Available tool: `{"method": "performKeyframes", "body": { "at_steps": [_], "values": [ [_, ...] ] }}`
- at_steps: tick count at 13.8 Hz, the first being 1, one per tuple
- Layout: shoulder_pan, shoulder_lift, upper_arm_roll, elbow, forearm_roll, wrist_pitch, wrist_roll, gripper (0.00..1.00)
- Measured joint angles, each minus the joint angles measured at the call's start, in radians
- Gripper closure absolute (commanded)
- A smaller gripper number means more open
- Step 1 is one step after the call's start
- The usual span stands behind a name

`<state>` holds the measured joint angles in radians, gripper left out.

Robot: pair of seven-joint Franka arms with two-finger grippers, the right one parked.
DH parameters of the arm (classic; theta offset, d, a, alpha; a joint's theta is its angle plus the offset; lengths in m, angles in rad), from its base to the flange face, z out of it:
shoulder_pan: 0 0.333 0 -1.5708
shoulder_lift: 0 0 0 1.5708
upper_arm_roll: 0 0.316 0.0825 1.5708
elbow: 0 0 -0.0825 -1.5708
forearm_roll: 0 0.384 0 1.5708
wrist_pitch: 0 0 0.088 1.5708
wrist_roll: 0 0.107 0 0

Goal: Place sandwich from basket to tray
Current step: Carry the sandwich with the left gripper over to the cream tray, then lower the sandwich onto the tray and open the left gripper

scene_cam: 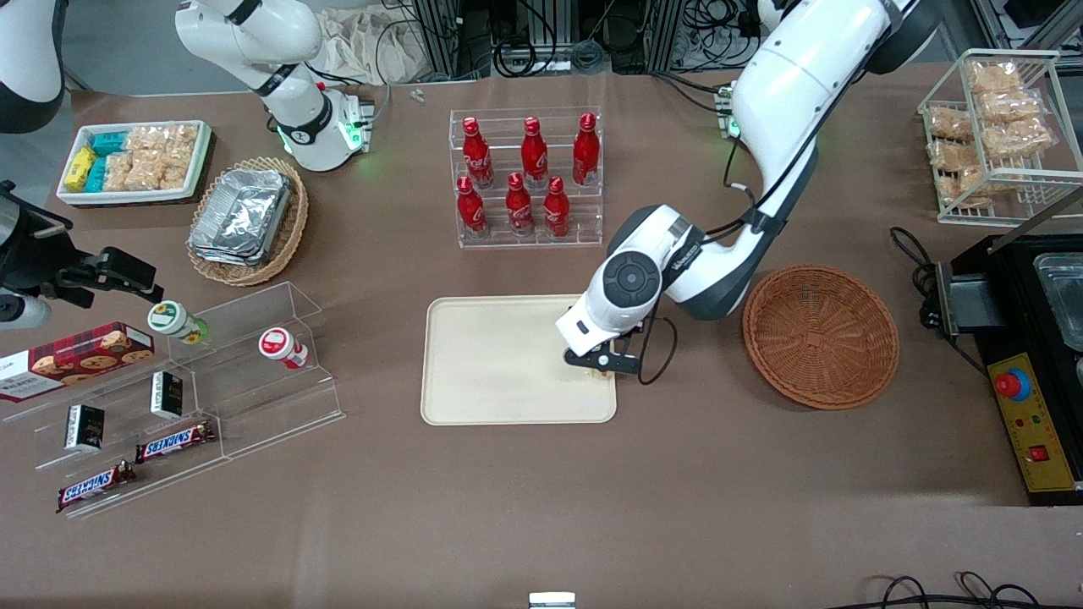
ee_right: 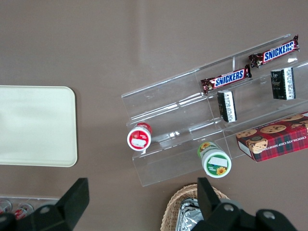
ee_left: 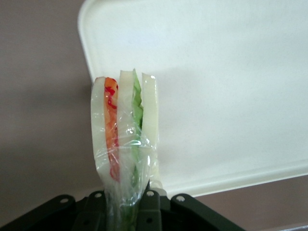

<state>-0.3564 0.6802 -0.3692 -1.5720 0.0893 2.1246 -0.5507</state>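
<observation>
My left gripper (scene_cam: 602,365) hangs over the corner of the cream tray (scene_cam: 491,372) nearest the basket and is shut on the sandwich (ee_left: 125,130). The sandwich is a plastic-wrapped wedge of pale bread with orange, red and green filling, held upright just above the tray's corner (ee_left: 202,96). In the front view only a small bit of it shows under the gripper. The reddish-brown wicker basket (scene_cam: 821,336) is empty and lies beside the tray toward the working arm's end of the table.
A clear rack of red bottles (scene_cam: 526,178) stands farther from the front camera than the tray. A tan basket with foil trays (scene_cam: 247,218), a white snack bin (scene_cam: 135,161) and clear shelves with snacks (scene_cam: 178,389) lie toward the parked arm's end.
</observation>
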Motion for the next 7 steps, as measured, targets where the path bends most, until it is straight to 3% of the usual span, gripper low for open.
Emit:
{"method": "performKeyframes", "body": {
  "at_steps": [2,3,4,5,7],
  "values": [
    [-0.013,0.032,0.001,0.002,0.006,0.043,-0.018,0.97],
    [-0.015,0.047,0.003,0.003,0.013,0.064,-0.022,0.74],
    [-0.016,0.058,0.006,0.004,0.021,0.078,-0.023,0.21],
    [-0.016,0.065,0.008,0.005,0.025,0.082,-0.024,0.00],
    [-0.016,0.068,0.009,0.008,0.032,0.083,-0.024,0.00]
  ]
}}
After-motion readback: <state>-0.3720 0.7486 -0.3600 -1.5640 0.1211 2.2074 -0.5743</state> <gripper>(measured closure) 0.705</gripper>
